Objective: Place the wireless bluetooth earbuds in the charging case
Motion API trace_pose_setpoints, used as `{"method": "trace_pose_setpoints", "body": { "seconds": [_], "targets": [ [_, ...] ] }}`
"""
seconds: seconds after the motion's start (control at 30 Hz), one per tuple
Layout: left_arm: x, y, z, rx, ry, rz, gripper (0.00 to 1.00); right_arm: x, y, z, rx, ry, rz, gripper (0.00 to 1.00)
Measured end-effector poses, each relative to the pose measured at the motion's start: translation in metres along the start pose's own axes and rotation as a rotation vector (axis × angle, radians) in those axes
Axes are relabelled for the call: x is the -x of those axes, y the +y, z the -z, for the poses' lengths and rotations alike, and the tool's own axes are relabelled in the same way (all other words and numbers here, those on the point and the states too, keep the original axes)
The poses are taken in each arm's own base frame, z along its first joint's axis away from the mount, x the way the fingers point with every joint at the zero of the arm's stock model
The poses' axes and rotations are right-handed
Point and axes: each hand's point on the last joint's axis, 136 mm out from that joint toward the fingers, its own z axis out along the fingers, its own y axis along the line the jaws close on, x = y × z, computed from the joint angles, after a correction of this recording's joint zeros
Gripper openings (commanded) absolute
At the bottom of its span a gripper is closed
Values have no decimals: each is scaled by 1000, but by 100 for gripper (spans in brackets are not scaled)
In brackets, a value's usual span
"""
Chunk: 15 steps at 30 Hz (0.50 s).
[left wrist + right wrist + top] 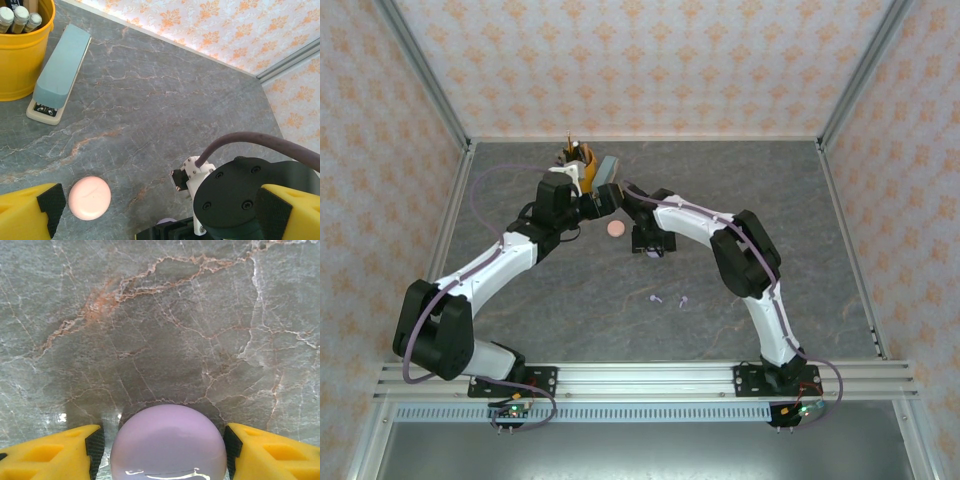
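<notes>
Lilac case (168, 445) between right fingers (55, 455), perhaps touching

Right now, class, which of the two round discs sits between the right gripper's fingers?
The lilac disc, framed by the right gripper's yellow fingers. The pink disc lies free on the table, outside them.

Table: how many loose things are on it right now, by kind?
Round cases: 2, the pink disc and the lilac disc
Buds: 2, both lilac earbuds
Office items: 2, the stapler and the yellow cup of pens
Total: 6
</notes>
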Motion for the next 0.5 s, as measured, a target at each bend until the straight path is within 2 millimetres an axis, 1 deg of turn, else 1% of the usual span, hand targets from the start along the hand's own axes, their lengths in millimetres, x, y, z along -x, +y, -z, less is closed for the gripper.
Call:
{"method": "trace_pose_setpoints", "body": {
  "seconds": [0.27,0.5],
  "targets": [
    [-1,1,0,-1,2,0,100,0,1,0,4,4,13,63],
    [-5,-2,-2,-20,20,1,100,0,0,-1,42,17,-8,58]
  ]
}}
